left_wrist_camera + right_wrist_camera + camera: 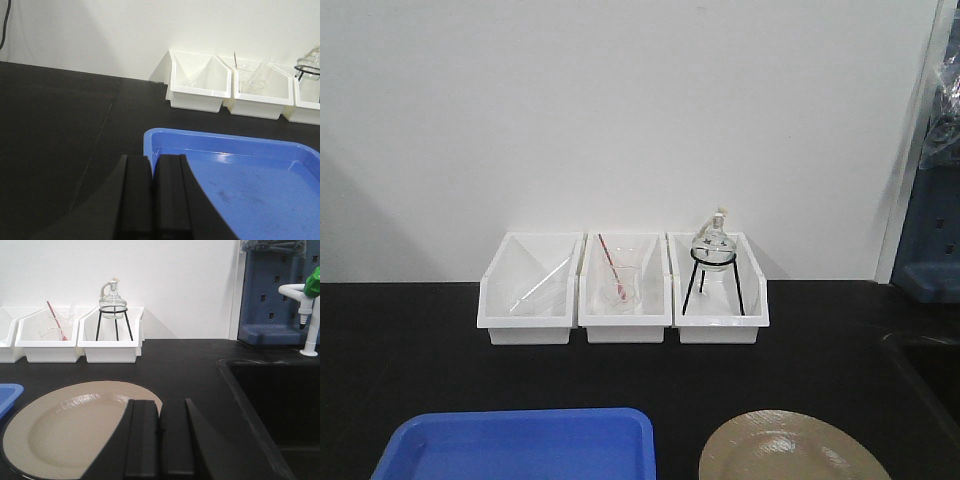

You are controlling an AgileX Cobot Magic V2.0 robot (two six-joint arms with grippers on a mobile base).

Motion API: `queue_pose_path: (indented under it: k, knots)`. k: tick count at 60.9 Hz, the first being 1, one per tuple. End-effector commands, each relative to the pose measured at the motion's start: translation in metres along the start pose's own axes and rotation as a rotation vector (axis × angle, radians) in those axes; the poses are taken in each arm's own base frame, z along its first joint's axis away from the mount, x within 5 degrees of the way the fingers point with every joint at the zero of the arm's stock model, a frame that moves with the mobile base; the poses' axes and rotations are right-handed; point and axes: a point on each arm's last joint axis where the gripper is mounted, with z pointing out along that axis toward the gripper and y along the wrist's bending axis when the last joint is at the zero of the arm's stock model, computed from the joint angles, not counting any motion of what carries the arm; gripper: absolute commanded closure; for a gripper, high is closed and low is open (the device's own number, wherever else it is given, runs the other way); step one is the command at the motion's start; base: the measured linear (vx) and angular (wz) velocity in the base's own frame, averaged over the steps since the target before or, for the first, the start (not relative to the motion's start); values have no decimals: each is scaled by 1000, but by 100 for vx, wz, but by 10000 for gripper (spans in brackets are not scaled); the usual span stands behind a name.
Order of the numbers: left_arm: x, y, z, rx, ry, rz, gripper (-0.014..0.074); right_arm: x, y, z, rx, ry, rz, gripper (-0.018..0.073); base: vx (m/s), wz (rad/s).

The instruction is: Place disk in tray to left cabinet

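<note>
Spanning the whole scene is a black counter [400,330], set against a plain white wall [620,100]. At the near left edge lies the tray [520,445], blue and bare. Three white bins [625,333] stand in a row at the wall. The left bin holds clear glassware, the middle one a red rod [610,265] with more glass. The right one holds a flask [710,243] on a black stand [720,290]. The disk [785,450] rests flat on the counter to the right of the tray, apart from it.

The left wrist view alone shows the left gripper [153,200] at the tray's near left corner, fingers pressed together on nothing. The right wrist view alone shows the right gripper [159,440] in front of the disk's near right part, fingers likewise together and empty; contact with the disk cannot be determined. This view shows a sink [270,390], a white tap [307,315] and a blue pegboard [270,295] at far right.
</note>
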Motion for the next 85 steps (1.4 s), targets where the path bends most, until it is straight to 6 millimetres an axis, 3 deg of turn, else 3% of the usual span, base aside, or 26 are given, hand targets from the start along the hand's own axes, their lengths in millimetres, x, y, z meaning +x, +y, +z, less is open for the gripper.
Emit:
queue_pose_path:
  k: [1, 60, 76, 85]
  knots:
    - [-2, -1, 0, 17, -78, -3, 603, -1, 0, 0, 1, -73, -7, 560, 0, 0]
    - [-7, -2, -1, 29, -128, -14, 603, -2, 0, 0, 1, -83, -6, 560, 0, 0]
    - [-22, -5, -4, 67, -304, -12, 603, -19, 1, -3, -3, -274, 1, 560, 0, 0]
    - [-37, -8, -9, 89, -416, -13, 603, -43, -1, -9, -5, -371, 84, 560, 0, 0]
